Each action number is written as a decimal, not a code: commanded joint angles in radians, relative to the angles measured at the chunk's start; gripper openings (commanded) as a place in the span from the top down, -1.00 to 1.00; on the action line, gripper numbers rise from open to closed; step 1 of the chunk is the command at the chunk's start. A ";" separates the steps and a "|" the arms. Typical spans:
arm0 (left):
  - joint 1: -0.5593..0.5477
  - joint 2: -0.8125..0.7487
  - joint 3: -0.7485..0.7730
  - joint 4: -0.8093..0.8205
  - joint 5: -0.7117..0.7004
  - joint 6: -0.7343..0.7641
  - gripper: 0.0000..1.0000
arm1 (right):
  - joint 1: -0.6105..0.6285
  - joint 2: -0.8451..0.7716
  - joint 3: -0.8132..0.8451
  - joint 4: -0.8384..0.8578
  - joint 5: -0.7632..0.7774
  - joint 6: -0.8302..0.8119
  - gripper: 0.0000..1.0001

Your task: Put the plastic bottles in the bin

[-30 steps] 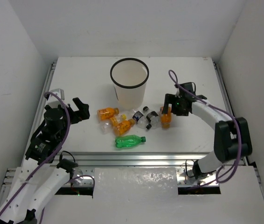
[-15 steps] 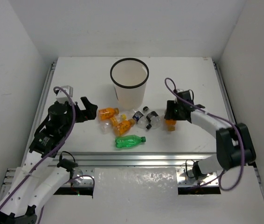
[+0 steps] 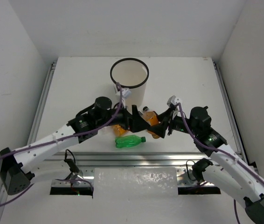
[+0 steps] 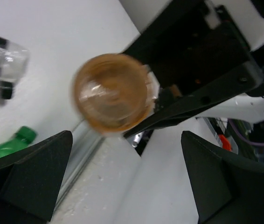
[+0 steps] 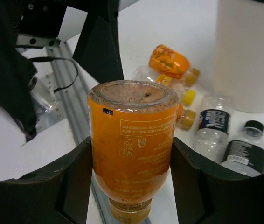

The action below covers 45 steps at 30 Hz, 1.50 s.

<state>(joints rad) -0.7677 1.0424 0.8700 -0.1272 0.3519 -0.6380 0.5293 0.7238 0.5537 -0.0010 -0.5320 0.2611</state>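
In the right pincer (image 5: 131, 163), closed on its sides, a small orange plastic bottle (image 5: 131, 121) is held sideways above the bench.
The left pincer (image 4: 126, 140) is gaping wide, holding nothing, facing that bottle's round end just ahead. Beneath the right pincer, two clear plastic dark-capped bottles (image 5: 211, 126) and more orange bottles (image 5: 169, 60) are lying on the white bench (image 5: 169, 23) beside the tall round white black-rimmed bin (image 5: 248, 51); a green plastic bottle (image 3: 129, 141) is lying nearer than both pincers.

orange bottle (image 5: 131, 154): raised, tilted | green bottle (image 3: 129, 141): on its side | clear bottles (image 5: 210, 127): lying near bin | bin (image 3: 137, 95): white, upright
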 commanded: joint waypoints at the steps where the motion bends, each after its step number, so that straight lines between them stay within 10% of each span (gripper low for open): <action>1: -0.097 0.060 0.119 0.075 -0.072 -0.029 -0.99 | 0.023 0.003 0.031 0.036 -0.105 -0.026 0.56; 12: -0.139 0.155 0.126 0.083 -0.108 -0.046 -0.68 | 0.038 -0.004 0.094 0.023 -0.163 -0.014 0.52; 14: -0.147 0.177 0.133 0.095 -0.090 -0.043 -0.07 | 0.040 -0.006 0.097 0.029 -0.154 -0.016 0.52; 15: -0.151 0.182 0.139 0.092 -0.088 -0.043 0.55 | 0.040 -0.007 0.094 0.027 -0.140 -0.017 0.51; 17: -0.163 0.188 0.158 0.086 -0.082 -0.039 0.98 | 0.041 -0.017 0.094 0.024 -0.081 -0.020 0.44; 18: -0.165 0.188 0.164 0.072 -0.082 -0.037 1.00 | 0.040 -0.021 0.092 0.019 -0.050 -0.016 -0.02; 20: -0.166 0.171 0.198 0.040 -0.149 -0.020 1.00 | 0.040 -0.044 0.083 0.007 0.068 -0.005 -0.97; 25: -0.144 0.168 0.513 -0.299 -0.740 0.044 1.00 | 0.038 -0.118 0.106 -0.259 0.603 0.117 -0.98; 28: -0.007 0.287 0.722 -0.420 -0.809 0.103 1.00 | 0.038 -0.120 0.126 -0.428 0.854 0.228 -0.98; 39: 0.284 0.803 1.339 -0.646 -0.774 0.213 0.90 | 0.028 0.216 0.199 -0.390 0.730 0.127 -0.98; 42: 0.292 0.860 1.356 -0.634 -0.731 0.224 0.50 | -0.006 0.369 0.256 -0.325 0.684 0.080 -0.98; 45: 0.295 0.877 1.348 -0.627 -0.687 0.225 -0.32 | -0.044 0.541 0.323 -0.294 0.604 0.035 -0.96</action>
<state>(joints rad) -0.4759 1.9663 2.1742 -0.7578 -0.3962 -0.4377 0.5117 1.1809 0.7910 -0.3878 0.1486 0.3607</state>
